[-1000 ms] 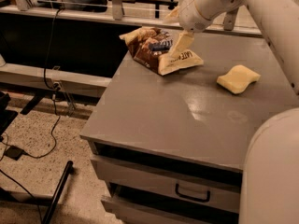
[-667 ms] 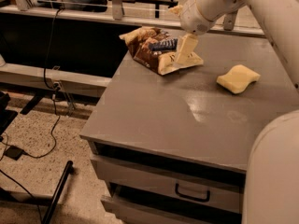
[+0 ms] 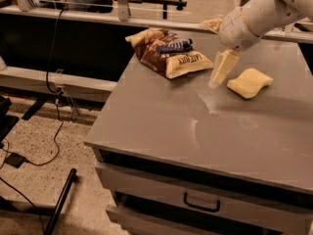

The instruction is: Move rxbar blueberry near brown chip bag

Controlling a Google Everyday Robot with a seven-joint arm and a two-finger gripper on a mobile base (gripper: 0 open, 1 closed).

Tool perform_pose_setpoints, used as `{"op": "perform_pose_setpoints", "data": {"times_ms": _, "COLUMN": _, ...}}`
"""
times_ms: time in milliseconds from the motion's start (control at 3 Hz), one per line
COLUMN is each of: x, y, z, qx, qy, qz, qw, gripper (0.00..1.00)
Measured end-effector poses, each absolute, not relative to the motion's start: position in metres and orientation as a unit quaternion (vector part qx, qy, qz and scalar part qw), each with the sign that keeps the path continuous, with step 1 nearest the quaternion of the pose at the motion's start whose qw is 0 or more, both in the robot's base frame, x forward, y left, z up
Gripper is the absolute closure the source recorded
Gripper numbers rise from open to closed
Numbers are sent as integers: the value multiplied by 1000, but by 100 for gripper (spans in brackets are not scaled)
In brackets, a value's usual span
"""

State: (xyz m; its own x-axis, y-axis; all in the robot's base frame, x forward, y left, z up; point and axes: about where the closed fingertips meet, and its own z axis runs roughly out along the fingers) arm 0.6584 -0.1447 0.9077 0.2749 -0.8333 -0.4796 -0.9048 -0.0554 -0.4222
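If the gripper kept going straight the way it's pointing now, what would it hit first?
Most likely the bare table top. The gripper hangs pointing down between the chip bag and the sponge, touching neither, so the grey surface under its tip comes first, though depth is hard to judge.

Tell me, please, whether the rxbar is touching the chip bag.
Touching. The camera view shows the rxbar lying on the chip bag, with no gap between them. The gripper hangs over the table beside the sponge, clear of both.
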Motion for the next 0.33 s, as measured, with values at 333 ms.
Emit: {"op": "perform_pose_setpoints", "data": {"times_ms": 333, "x": 658, "y": -145, "z": 908, "qx": -724, "qy": 600, "qz": 53, "qw": 335, "gripper": 0}}
